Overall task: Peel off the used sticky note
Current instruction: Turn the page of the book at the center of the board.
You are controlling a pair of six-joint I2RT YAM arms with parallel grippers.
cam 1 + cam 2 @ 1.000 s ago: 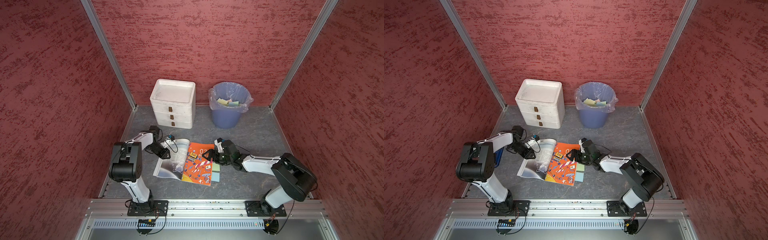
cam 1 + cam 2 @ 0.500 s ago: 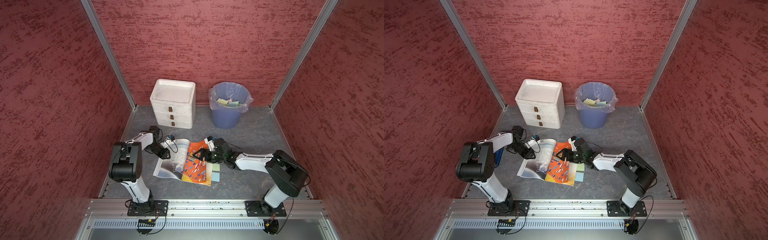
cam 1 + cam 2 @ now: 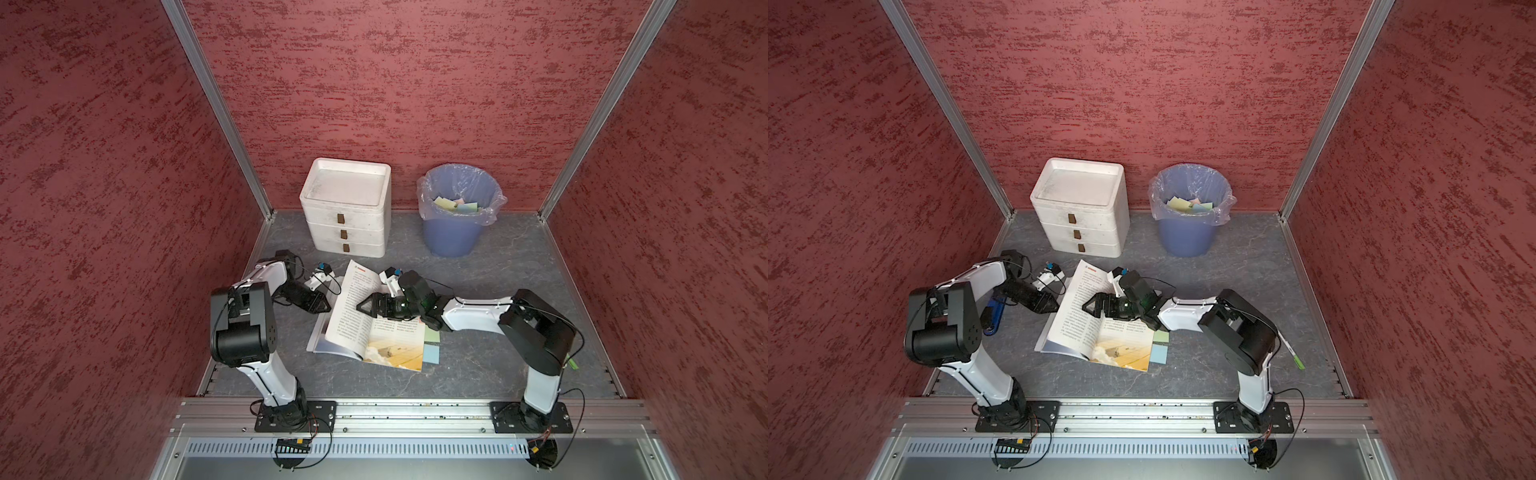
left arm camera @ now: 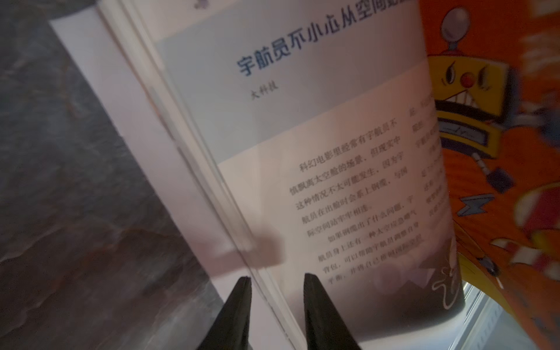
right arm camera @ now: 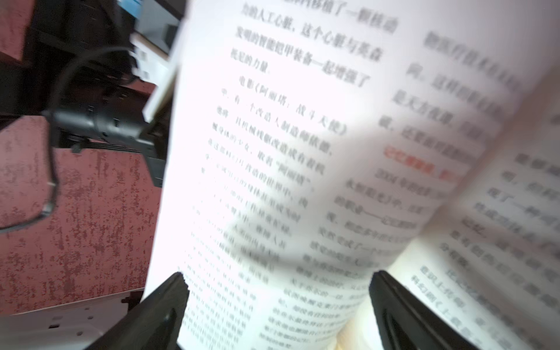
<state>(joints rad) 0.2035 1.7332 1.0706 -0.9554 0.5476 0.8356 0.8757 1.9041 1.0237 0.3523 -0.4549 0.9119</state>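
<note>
1. Landmark: the open book (image 3: 376, 338) lies on the grey worktop (image 3: 498, 291). All places below are given against it.
2. One leaf (image 3: 353, 299) stands curled up from the book's spine, with its printed text facing the right arm.
3. The right tool (image 3: 365, 306) reaches across the book's right-hand page to the raised leaf. In the right wrist view its fingers (image 5: 163, 303) are spread wide, and the blurred leaf fills the space between and ahead of them. Nothing is pinched.
4. The left tool (image 3: 327, 305) sits at the book's left edge. In the left wrist view its fingers (image 4: 239, 312) stand a narrow gap apart, astride the edge of the left-hand pages. I cannot tell whether they press on the paper.
5. In the same view, an orange page (image 4: 500, 181) printed with a cartoon robot arches over the left-hand text page.
6. Task items: a green sticky note (image 3: 432, 336) and a blue sticky note (image 3: 431, 354) stick out past the book's right edge, one just beside the other. Both lie flat on the worktop. The blue one is nearer the book's front corner. The right arm passes just beside the green one, and both notes are apart from the tool tips.
7. Behind the book stands a white three-drawer unit (image 3: 345, 208).
8. Behind the book, to the right of the drawers, is a blue bin (image 3: 451, 239) with a clear liner. Coloured paper notes (image 3: 455, 204) lie inside it.
</note>
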